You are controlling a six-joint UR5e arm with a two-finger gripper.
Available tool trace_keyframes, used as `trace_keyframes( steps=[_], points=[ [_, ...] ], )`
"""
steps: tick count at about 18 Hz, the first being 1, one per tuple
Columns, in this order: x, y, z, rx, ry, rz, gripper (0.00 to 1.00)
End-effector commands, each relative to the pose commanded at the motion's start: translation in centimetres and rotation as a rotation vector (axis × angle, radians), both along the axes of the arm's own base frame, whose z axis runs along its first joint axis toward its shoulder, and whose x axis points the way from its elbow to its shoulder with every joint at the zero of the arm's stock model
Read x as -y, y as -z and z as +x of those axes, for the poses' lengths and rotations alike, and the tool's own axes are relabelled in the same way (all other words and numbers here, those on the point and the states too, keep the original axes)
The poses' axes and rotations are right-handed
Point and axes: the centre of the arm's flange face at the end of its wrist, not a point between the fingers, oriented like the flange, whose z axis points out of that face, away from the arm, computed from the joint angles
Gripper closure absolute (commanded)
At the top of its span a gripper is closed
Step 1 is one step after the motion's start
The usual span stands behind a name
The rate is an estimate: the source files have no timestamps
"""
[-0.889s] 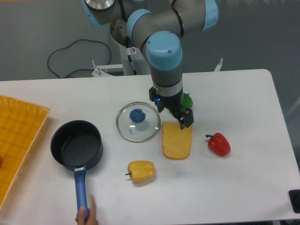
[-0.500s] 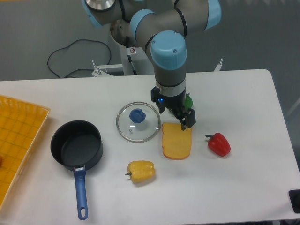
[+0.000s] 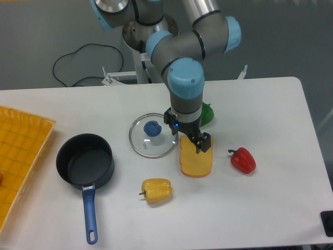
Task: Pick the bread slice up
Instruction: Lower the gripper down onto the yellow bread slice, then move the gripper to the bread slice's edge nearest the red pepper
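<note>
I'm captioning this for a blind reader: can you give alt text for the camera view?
A robot gripper moves down, still well above the bread slice on a white table, beside a glass lid, black pot, and yellow, red and green peppers.

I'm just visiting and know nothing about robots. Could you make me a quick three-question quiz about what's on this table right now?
1. True or false: the glass lid sits on the black pot.
2. Which lies nearest the gripper: A) red pepper, B) bread slice, C) yellow pepper?
3. What colour is the pot's handle?

Key: 1 false, the lid lies on the table beside it; 2 B; 3 blue.
</note>
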Motion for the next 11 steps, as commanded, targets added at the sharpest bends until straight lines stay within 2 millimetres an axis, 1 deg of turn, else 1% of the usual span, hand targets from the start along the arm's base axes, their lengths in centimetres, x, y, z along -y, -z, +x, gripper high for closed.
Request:
trace_keyframes(
  steps=[3, 5, 7, 8, 11],
  points=[
    [-0.6, 1.6, -1.0, -0.02, 0.047, 0.011, 0.0],
    [-0.8, 3.2, -1.3, -0.007, 0.087, -0.001, 0.0],
    [-1.1, 5.2, -2.0, 0.009, 0.113, -0.017, 0.0],
    [-1.3, 5.2, -2.2, 0.005, 0.118, -0.014, 0.0],
    [-0.9, 4.9, -2.4, 0.002, 0.139, -0.017, 0.0]
  ],
)
